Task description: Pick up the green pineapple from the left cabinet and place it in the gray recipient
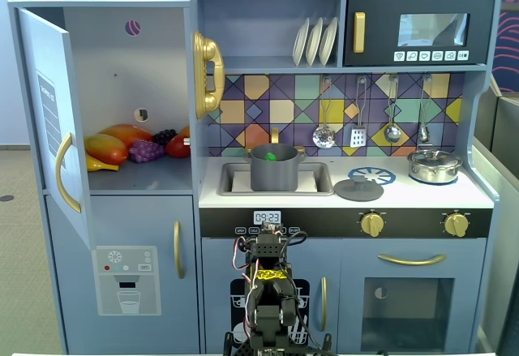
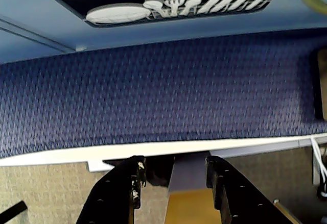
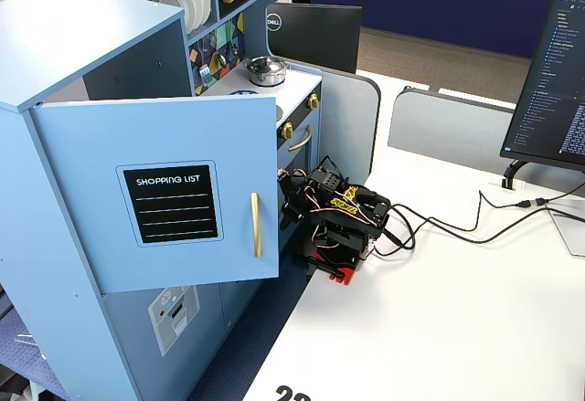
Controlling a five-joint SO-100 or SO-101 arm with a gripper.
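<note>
So the green pineapple [image 1: 270,156] is sitting down inside the gray recipient [image 1: 275,169] in the sink, just a bit of bright green peeking over the rim in a fixed view. The left cabinet [image 1: 122,80] has its door swung open and only holds the other fruit — mango-ish ones, a purple grape bunch [image 1: 146,151], something red. No pineapple there, so I'd call the job pretty much done.

The arm is folded low in front of the kitchen. In the wrist view the gripper [image 2: 173,175] has its fingers spread with nothing between them, pointing at blue carpet.

Handling-wise, my guess: hollow plastic toy, light, rigid, a bit slick, but the bumps give grip. I'd pinch the round body across its widest part — not the leafy top, that likely twists out.
</note>
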